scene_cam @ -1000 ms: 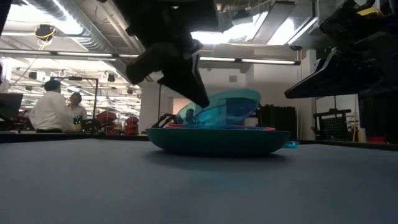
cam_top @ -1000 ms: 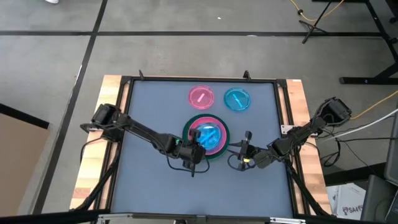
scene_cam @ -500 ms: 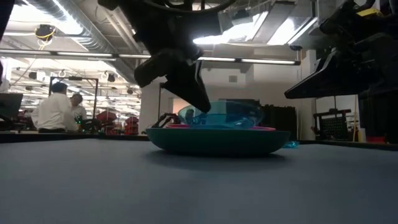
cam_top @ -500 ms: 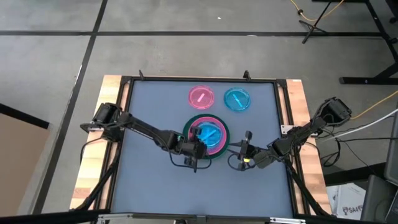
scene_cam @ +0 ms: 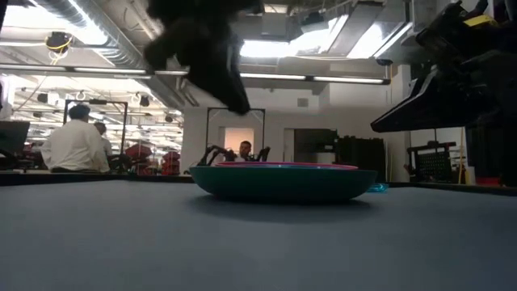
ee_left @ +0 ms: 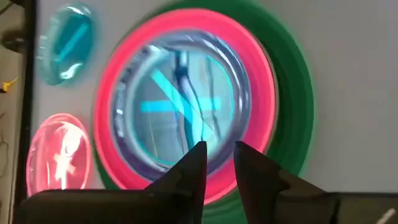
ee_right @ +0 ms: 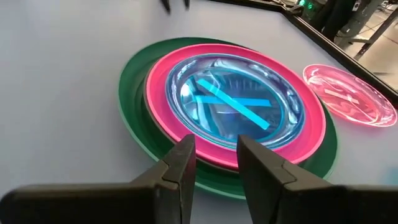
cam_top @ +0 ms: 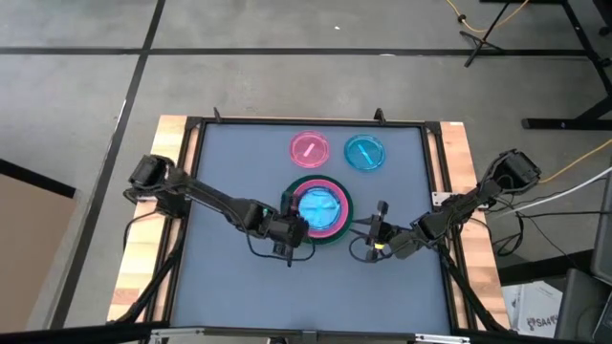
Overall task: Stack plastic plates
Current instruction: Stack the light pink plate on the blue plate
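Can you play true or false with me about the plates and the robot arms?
1. A blue plate lies on top of the stack. True.
2. The left gripper is holding a plate. False: its fingers are empty, off the stack's edge.
3. Two small plates sit alone on the table. True: a pink plate and another blue plate.
4. The big green plate is on top. False: it lies at the bottom.
5. The right gripper is over the pink plate. False: it waits beside the stack.
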